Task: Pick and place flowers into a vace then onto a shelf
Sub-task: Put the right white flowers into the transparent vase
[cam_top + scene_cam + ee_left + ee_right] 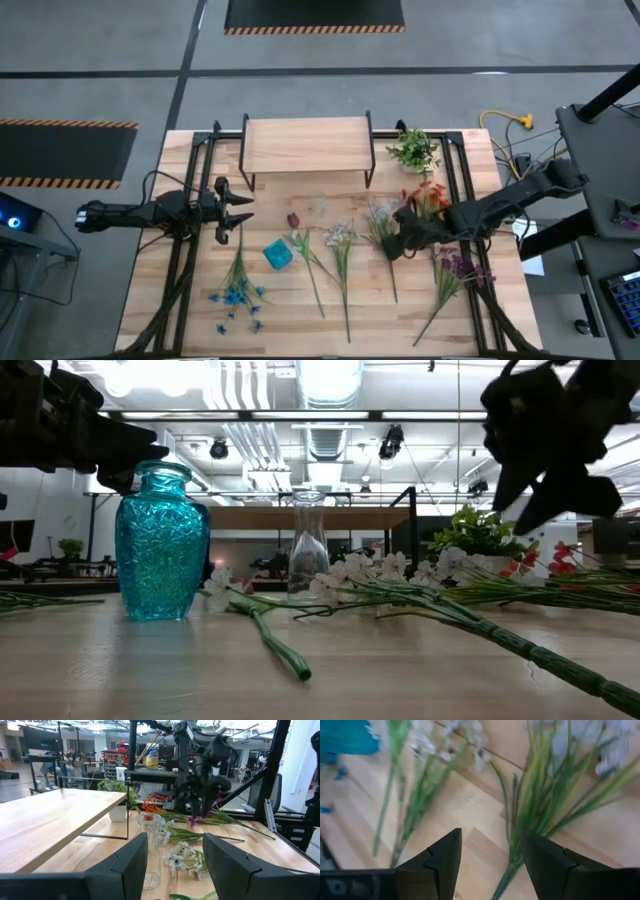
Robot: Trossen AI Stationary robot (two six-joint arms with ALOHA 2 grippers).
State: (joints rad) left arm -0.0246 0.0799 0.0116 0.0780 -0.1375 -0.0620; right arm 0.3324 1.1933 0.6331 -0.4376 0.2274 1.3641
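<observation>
1. Workshop clutter and ceiling lights fill the room behind the plank table (300, 300), where the flowers (340, 250) lie fanned across the boards near its front.
2. Poised over the stems right of centre, the right gripper (490, 857) has its fingers parted with nothing between them; green stalks lie directly below.
3. My worry: the stalks overlap closely there, so a descent could pinch several at once, or drag neighbours sideways when one is lifted.
4. Thin stems may also slip from a wide grip or droop, and I judge that would make threading one into the clear glass vase (149, 847) awkward; a knock could topple it.
5. Off to the table's left, the left gripper (172, 857) hangs level, fingers apart and empty, facing that vase; how near it stands is hard to say.
6. Beside it stands a teal vase (160, 540), and the shelf (308, 145) sits at the back, bare on top.
</observation>
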